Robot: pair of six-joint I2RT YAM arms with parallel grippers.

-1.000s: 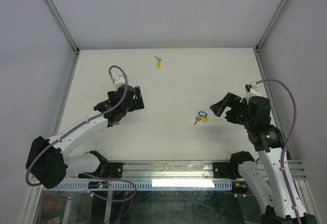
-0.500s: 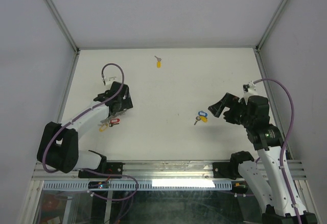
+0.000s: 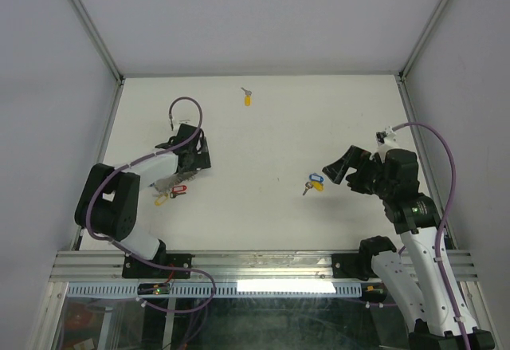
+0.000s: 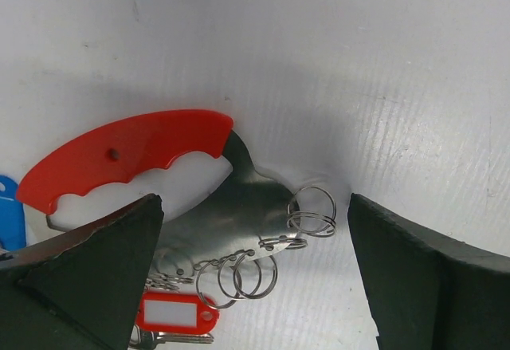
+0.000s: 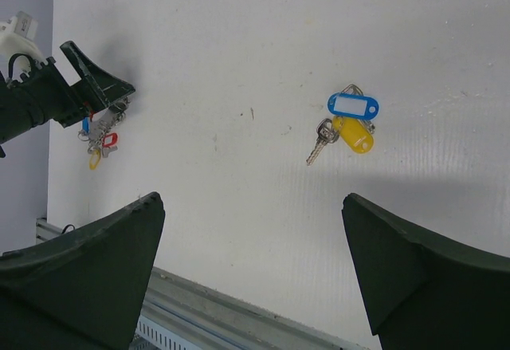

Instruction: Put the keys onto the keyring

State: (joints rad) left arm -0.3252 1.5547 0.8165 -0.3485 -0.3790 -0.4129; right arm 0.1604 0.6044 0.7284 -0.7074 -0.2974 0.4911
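The keyring is a curved red plastic strip [image 4: 127, 155] joined to a silver metal plate and a chain of thin wire rings [image 4: 312, 211]. A red-tagged key [image 4: 170, 316] hangs on it, and a blue tag [image 4: 6, 206] shows at the edge. In the top view it lies at the left [image 3: 172, 188]. My left gripper [image 4: 253, 206] is open just above it, with the rings between the fingers; it also shows in the top view [image 3: 188, 167]. A blue tag [image 5: 353, 105], a yellow tag [image 5: 351, 136] and a silver key [image 5: 316, 147] lie together ahead of my open, empty right gripper [image 5: 251, 202].
A lone yellow-headed key [image 3: 247, 98] lies near the back wall. The metal rail [image 5: 239, 318] of the table's near edge runs under the right gripper. Grey walls and frame posts [image 3: 89, 27] enclose the table.
The left arm has folded back, its elbow swinging right, and the keyring it mostly hid now shows beside its gripper. The right gripper has crept slightly left.
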